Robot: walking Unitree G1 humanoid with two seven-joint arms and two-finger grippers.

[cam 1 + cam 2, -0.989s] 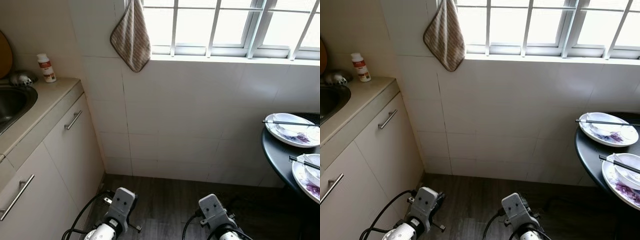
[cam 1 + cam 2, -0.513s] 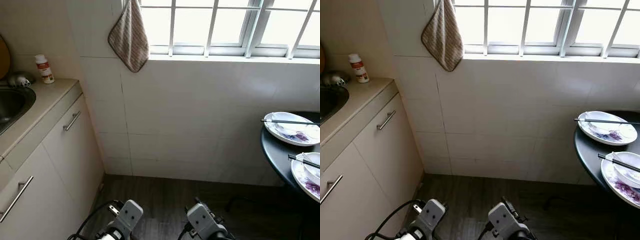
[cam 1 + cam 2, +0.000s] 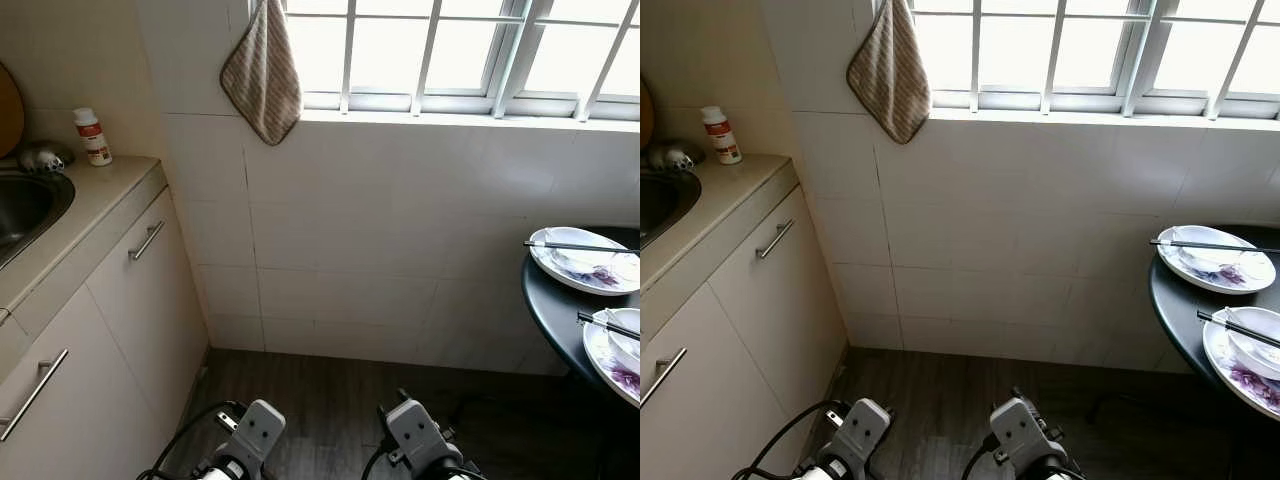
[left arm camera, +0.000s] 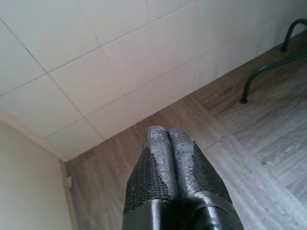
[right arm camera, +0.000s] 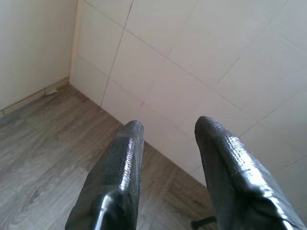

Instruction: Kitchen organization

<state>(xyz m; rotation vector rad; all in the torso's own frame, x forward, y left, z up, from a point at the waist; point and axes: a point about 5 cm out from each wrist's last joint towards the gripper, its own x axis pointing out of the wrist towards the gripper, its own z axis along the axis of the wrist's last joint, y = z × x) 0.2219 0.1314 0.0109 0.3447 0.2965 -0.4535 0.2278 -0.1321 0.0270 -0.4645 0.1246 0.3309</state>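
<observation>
Left end effector [image 4: 169, 132] closed, right end effector [image 5: 168, 125] parted — white floral plates [image 3: 583, 258] bearing chopsticks [image 3: 580, 246].

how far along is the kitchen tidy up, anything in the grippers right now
Neither gripper holds anything: the left gripper is shut on nothing and the right gripper is open, both well above the wood floor. Two plates with chopsticks across them sit on the dark table, and a small bottle stands by the sink. Whether those are sorted or waiting, the pictures don't settle.
</observation>
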